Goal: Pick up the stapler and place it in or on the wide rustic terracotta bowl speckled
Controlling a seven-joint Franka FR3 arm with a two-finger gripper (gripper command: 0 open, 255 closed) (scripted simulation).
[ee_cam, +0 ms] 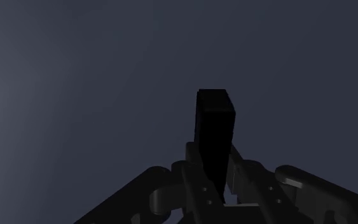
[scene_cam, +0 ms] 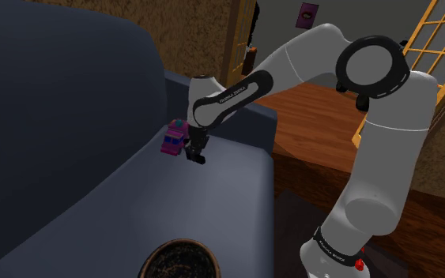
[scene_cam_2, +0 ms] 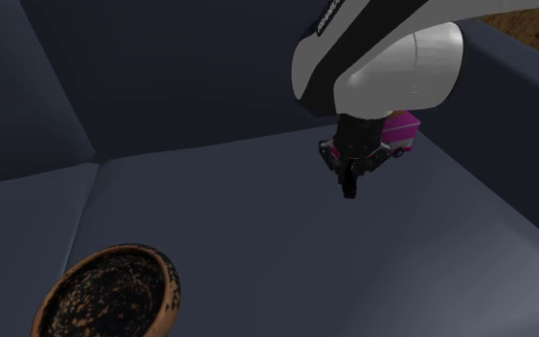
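A magenta toy van with a teal top lies on the dark sofa seat (scene_cam: 133, 205), close to the backrest. My gripper (scene_cam: 197, 159) hangs just beside it, toward the shoulder view's right and slightly above the cushion, with its fingers shut on the black stapler. In the second exterior view the toy van peeks out behind my hand, and the gripper (scene_cam_2: 349, 189) points down at the seat. The wrist view has the stapler in the closed gripper (ee_cam: 214, 121) over bare cushion. The speckled brown bowl (scene_cam: 173, 244) sits on the seat's near end, seen also as the bowl (scene_cam_2: 114, 250) at lower left.
The sofa backrest (scene_cam: 62, 95) rises along the shoulder view's left, and an armrest (scene_cam: 248, 118) bounds the seat behind the toy van. Wooden floor (scene_cam: 315, 118) and a lattice door (scene_cam: 442, 31) lie beyond.
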